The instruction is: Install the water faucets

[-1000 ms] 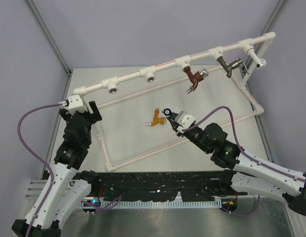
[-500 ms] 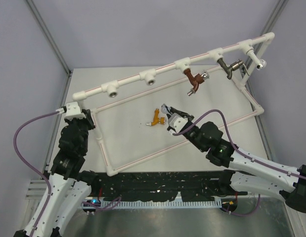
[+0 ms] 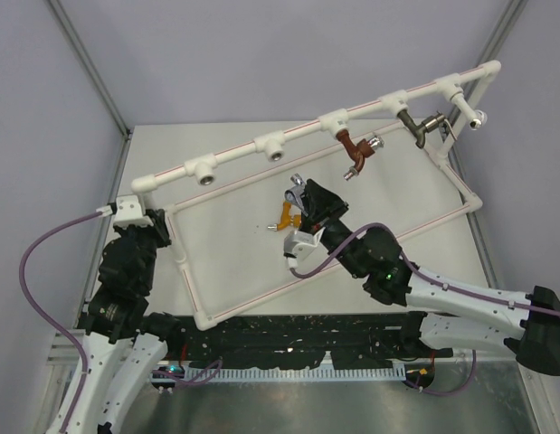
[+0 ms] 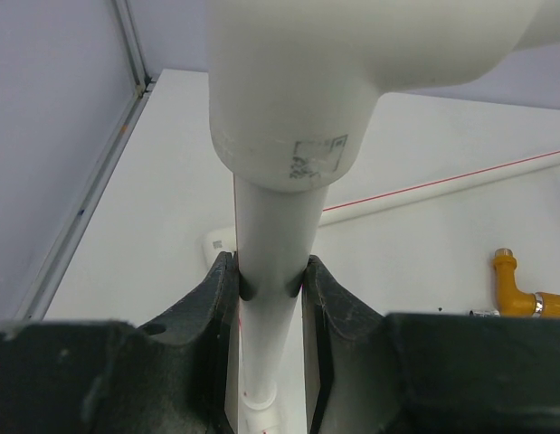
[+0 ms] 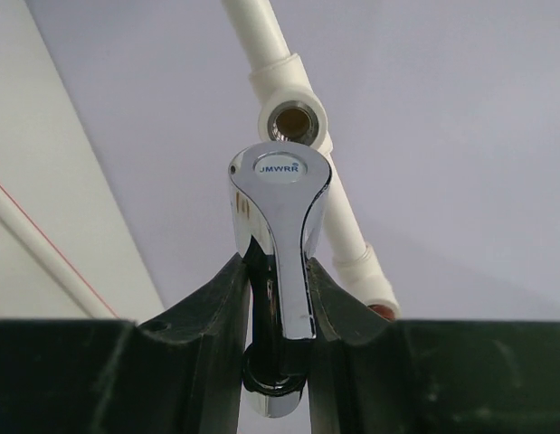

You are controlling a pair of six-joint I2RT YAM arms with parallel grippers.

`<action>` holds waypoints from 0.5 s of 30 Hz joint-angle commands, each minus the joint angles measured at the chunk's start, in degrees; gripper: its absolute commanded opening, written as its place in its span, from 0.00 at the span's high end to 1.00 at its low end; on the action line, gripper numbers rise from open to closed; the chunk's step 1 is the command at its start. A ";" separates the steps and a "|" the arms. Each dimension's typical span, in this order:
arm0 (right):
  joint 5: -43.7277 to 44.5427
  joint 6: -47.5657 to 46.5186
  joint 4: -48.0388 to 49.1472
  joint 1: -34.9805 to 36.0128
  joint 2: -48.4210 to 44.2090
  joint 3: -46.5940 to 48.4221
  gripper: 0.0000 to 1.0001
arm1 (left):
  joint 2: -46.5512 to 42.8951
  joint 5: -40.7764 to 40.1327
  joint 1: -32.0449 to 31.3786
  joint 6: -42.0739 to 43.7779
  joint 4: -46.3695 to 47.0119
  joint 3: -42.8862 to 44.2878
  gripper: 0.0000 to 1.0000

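My right gripper (image 3: 300, 194) (image 5: 278, 280) is shut on the shiny chrome faucet (image 3: 298, 187) (image 5: 280, 208), held above the table, threaded inlet pointing at an empty tee socket (image 5: 291, 122) on the white pipe frame's top rail (image 3: 243, 149). The orange-yellow faucet (image 3: 286, 215) (image 4: 519, 291) lies on the table, partly behind that gripper. The red-brown faucet (image 3: 356, 149) and the dark grey faucet (image 3: 421, 123) hang from the rail's right sockets. My left gripper (image 3: 160, 220) (image 4: 270, 276) is shut on the frame's left upright pipe (image 4: 270, 235), under its elbow.
Two empty tee sockets (image 3: 207, 172) (image 3: 276, 147) face the front on the rail's left half. The frame's lower rectangle (image 3: 261, 294) lies on the table. Metal enclosure posts (image 3: 90, 72) and grey walls stand close on both sides.
My left gripper came nearer and closed on the frame's left upright. My right arm turned its gripper and lifted the chrome faucet up toward the rail.
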 commanded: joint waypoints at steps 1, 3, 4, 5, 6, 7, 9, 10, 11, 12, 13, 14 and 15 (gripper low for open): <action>5.81 -22.04 12.13 2.72 4.56 -0.23 0.95 | 1.74 5.37 -0.41 -0.65 -4.45 0.04 1.00; 6.60 -25.74 14.25 3.07 6.23 -0.14 0.95 | 1.56 5.01 -0.68 -0.39 -4.71 -0.13 1.00; 6.60 -26.20 14.17 3.16 7.02 0.73 0.95 | 1.39 4.93 -0.76 -0.30 -4.80 -0.31 1.00; 6.52 -27.60 14.25 3.34 7.38 1.44 0.95 | 1.39 4.58 -0.94 -0.04 -4.80 -0.40 1.00; 6.60 -28.31 14.34 3.43 7.99 1.79 0.95 | 1.39 3.88 -1.11 0.31 -4.89 -0.40 1.00; 6.69 -29.70 14.25 3.60 8.08 2.84 0.95 | 1.39 3.61 -1.29 0.49 -4.89 -0.40 1.00; 6.69 -31.47 13.73 3.95 8.44 3.98 0.95 | 1.47 3.61 -1.29 0.58 -4.89 -0.40 1.00; 6.69 -32.00 13.12 4.04 8.52 4.51 0.95 | 1.39 3.61 -1.29 0.58 -4.89 -0.40 1.00; 6.86 -33.14 12.67 4.13 8.53 5.30 0.95 | 1.30 3.61 -1.38 0.67 -4.89 -0.48 1.00; 6.78 -33.76 12.15 4.22 8.70 5.40 0.95 | 1.30 3.61 -1.38 0.58 -4.89 -0.57 1.00; 7.21 -34.89 11.71 4.57 8.87 6.18 0.95 | 1.39 3.52 -1.38 0.67 -4.80 -0.57 1.00; 7.22 -35.51 11.27 4.57 9.05 6.45 0.95 | 1.30 3.61 -1.47 0.67 -4.80 -0.57 1.00; 7.13 -36.22 11.35 4.66 9.23 6.89 0.95 | 1.39 3.69 -1.47 0.67 -4.80 -0.57 1.00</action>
